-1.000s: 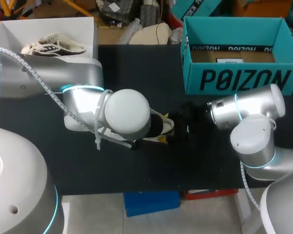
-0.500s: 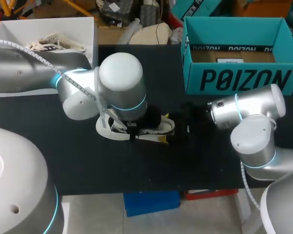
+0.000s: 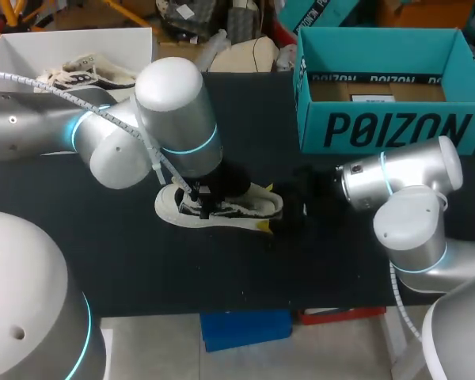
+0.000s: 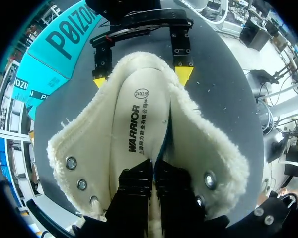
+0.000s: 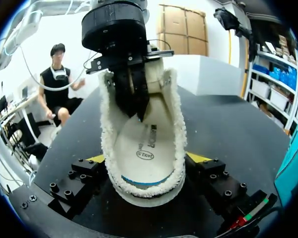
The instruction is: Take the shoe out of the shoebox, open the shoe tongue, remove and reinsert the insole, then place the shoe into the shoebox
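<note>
L gripper (image 4: pixel 153 171) pinched together on insole (image 4: pixel 131 129) inside shoe (image 3: pixel 237 207); R gripper (image 5: pixel 147 158) clamps shoe's sides

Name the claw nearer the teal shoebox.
Right. The right claw clamps the shoe at its end nearest the teal shoebox; the left claw is inside the shoe, farther off.

We are in a robotics lab, at a test station. Two grey robot arms, our left arm (image 3: pixel 174 119) and right arm (image 3: pixel 412 206), with lit blue rings at the joints, stand over a black table (image 3: pixel 142 269). On it are a teal shoebox (image 3: pixel 388 127) at the far right corner, a white box (image 3: pixel 16 51) at the far left corner, and one shoe (image 3: pixel 237 207) in the middle.
</note>
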